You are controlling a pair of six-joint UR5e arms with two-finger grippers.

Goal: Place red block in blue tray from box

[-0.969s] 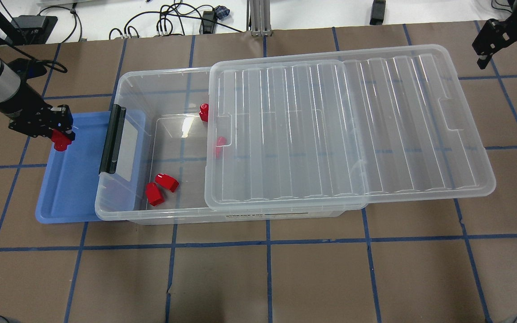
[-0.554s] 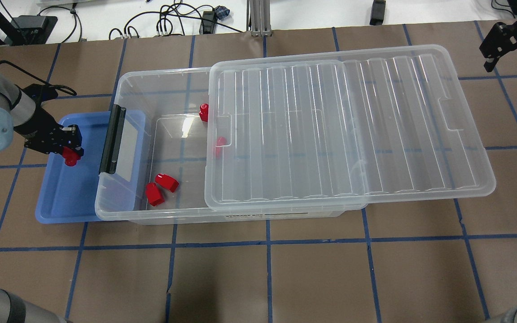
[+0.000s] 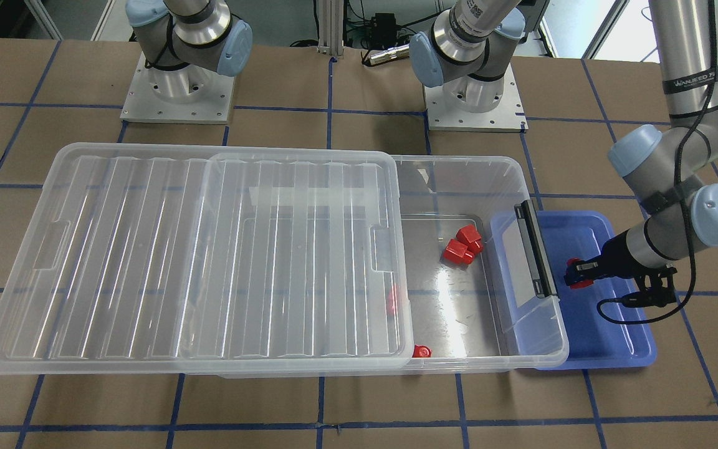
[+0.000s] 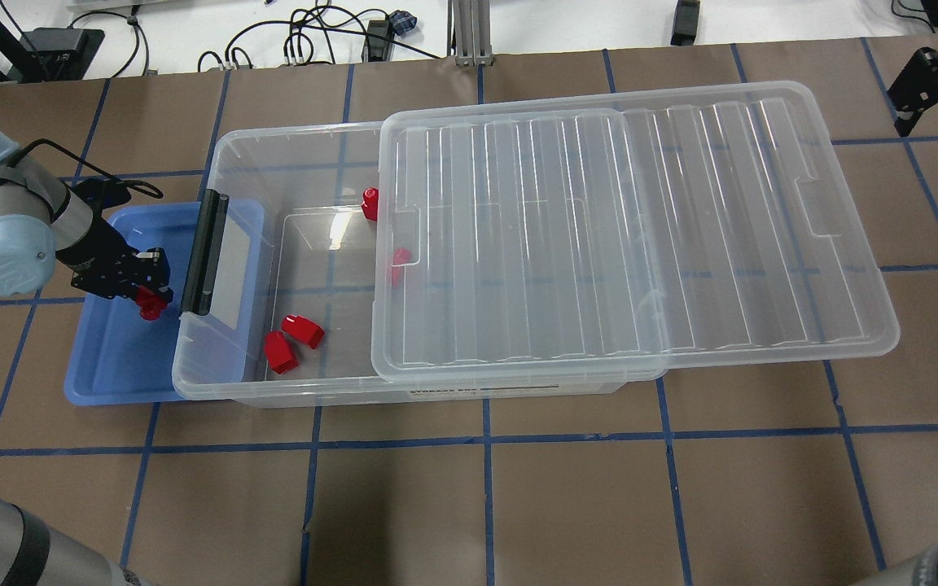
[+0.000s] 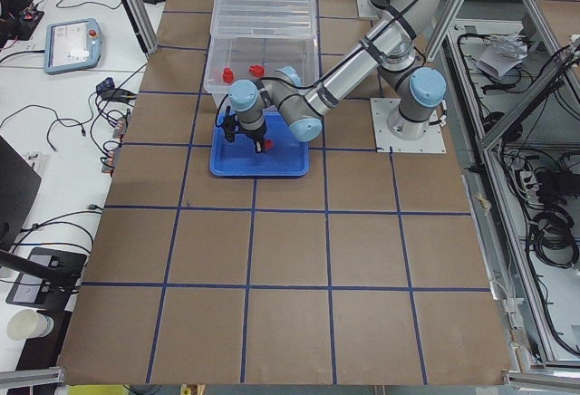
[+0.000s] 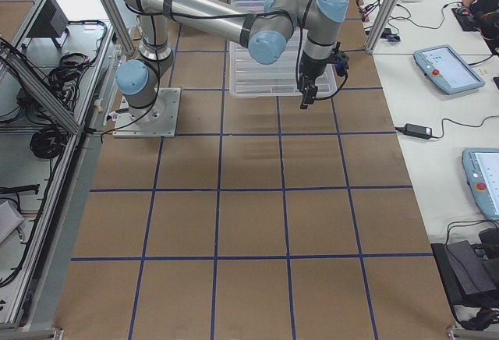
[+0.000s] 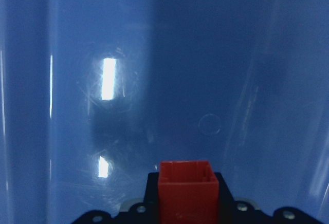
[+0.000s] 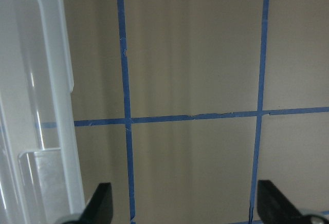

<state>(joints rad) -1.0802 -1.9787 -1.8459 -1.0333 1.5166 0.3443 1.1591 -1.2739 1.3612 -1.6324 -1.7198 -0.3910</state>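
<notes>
My left gripper (image 4: 146,296) is shut on a small red block (image 4: 148,306) and holds it low over the blue tray (image 4: 115,362), close to the box's black latch handle (image 4: 204,252). In the left wrist view the red block (image 7: 187,190) sits between the jaws with the tray floor (image 7: 154,80) right below. The clear box (image 4: 273,155) lies with its ribbed lid (image 4: 640,228) slid to the right, and several more red blocks (image 4: 291,342) rest inside it. My right gripper (image 8: 186,206) hangs open over bare table past the lid's far right end.
The blue tray is partly tucked under the box's left end. The lid overhangs the box on the right. Brown table with blue tape lines surrounds them. Cables and a rail lie along the far edge.
My left gripper has carried the red block rightward and lower, from the tray's far-left edge toward the box handle. The right gripper has drifted further right.
</notes>
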